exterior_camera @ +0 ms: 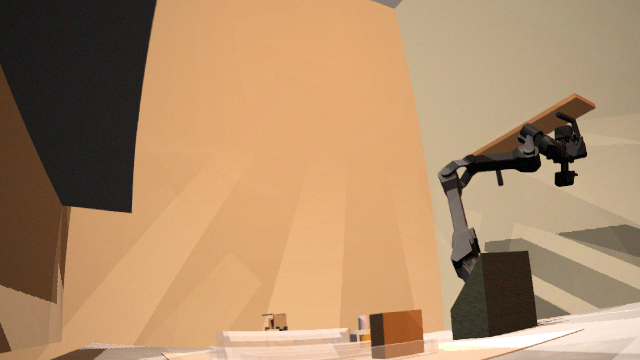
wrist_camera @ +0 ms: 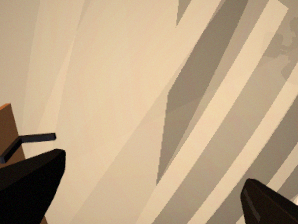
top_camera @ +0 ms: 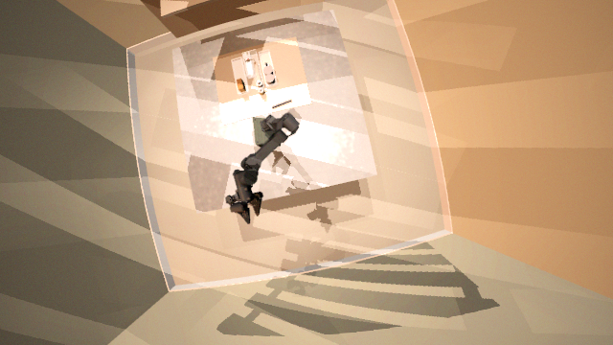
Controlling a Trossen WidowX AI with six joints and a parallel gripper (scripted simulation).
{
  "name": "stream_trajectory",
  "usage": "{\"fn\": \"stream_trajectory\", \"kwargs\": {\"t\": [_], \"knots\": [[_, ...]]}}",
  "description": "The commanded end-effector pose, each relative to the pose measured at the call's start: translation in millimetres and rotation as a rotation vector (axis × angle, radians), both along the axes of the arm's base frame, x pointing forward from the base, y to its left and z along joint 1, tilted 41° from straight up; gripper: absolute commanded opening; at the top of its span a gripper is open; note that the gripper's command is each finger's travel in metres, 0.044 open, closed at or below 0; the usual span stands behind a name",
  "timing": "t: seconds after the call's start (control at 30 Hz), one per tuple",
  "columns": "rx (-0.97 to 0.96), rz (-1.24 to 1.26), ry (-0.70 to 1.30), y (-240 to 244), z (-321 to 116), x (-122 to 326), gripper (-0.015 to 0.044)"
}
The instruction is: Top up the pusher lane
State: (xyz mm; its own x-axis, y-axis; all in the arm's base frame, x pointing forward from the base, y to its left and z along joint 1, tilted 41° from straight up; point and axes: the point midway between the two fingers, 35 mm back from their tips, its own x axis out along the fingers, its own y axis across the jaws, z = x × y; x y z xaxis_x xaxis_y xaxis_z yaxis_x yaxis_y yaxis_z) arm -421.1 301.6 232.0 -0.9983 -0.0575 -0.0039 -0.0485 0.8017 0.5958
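My gripper (top_camera: 254, 218) (wrist_camera: 156, 175) is open and empty. It hangs high, beyond the table edge on the far side of the arm's base from the lanes. In the top view the lane unit (top_camera: 234, 72) is small and washed out by glare. An orange item (top_camera: 240, 85) sits in its left lane, a white item (top_camera: 249, 69) is in the middle, and pinkish and dark items (top_camera: 269, 74) are in the right lane. Small round items (top_camera: 260, 86) are near the front. Which of these are the matching jars, the pusher plate and the front stop cannot be told.
The arm's dark base block (top_camera: 259, 131) (exterior_camera: 510, 295) stands between gripper and lanes. An orange-brown block (exterior_camera: 397, 334) partly hides a small pale and yellow item (exterior_camera: 363, 325). A wooden shelf board with dark brackets is behind the arm. A thin dark bar (top_camera: 282, 103) lies near the lanes.
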Motion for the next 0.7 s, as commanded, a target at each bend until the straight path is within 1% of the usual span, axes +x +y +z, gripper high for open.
{"fn": "stream_trajectory", "kwargs": {"t": [0.0, 0.03, 0.13, 0.37, 0.53, 0.67], "knots": [[0.002, -0.008, -0.003, 2, -1, 1, 0.0426], [0.008, -0.032, -0.010, 10, -3, 6, 0.0440], [0.041, -0.167, -0.062, 49, -18, 34, 0.0440], [0.109, -0.462, -0.226, 126, -54, 116, 0.0440], [0.142, -0.648, -0.383, 166, -82, 186, 0.0440], [0.136, -0.777, -0.500, 185, -102, 246, 0.0440]]}}
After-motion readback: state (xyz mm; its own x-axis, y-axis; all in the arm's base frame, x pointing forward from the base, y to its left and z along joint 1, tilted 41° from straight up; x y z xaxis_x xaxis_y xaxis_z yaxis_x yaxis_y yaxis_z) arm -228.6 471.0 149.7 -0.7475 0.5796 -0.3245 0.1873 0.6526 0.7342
